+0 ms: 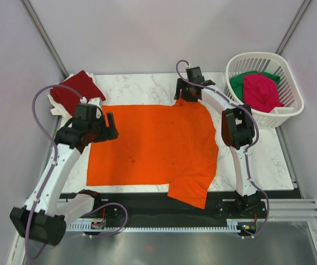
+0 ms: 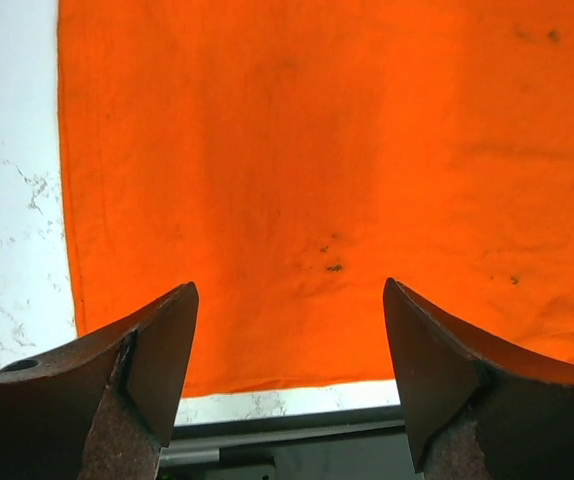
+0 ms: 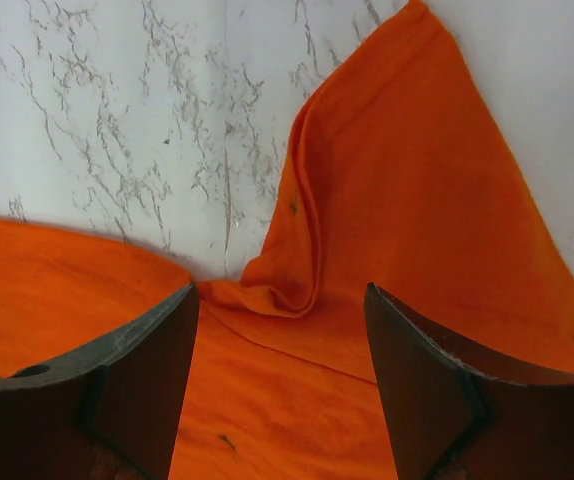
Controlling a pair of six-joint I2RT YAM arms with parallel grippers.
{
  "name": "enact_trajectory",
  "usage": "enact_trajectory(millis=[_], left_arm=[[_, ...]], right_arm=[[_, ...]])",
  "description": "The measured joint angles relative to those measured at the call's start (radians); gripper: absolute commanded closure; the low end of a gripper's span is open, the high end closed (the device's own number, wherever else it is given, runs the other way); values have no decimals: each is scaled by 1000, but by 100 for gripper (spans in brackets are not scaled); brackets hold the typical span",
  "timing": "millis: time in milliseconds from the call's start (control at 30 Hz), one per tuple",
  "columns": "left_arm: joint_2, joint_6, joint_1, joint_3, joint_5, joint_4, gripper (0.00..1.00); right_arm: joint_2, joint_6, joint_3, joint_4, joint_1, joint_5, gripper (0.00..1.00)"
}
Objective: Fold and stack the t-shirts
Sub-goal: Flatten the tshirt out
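Top external view: a bright orange soft cloth t-shirt lies flat on the white marbled surface, long axis left to right, hem leftward, sleeves rightward. Over the hem the left gripper, and over the far sleeve the right gripper, both gape wide, holding nothing.

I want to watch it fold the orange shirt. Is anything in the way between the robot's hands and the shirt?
No, nothing visible. The left hand and the right hand are both open right over the orange shirt, with just its cloth below them.
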Motion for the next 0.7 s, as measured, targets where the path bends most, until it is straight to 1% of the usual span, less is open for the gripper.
enact_trajectory(millis=[133,267,500,667,700], left_arm=[[-183,-2,1,-99,-5,51,19],[-285,-22,1,-188,-40,82,19],[-301,-27,1,-202,-80,105,19],[-288,-27,1,-202,-91,113,20],[-285,-27,1,-202,-95,114,20]], right_arm=[[35,5,48,-3,5,-15,26],[47,6,80,10,10,-16,27],[78,8,89,18,14,-16,29],[111,14,91,18,15,-16,35],[116,15,91,17,15,-15,39]])
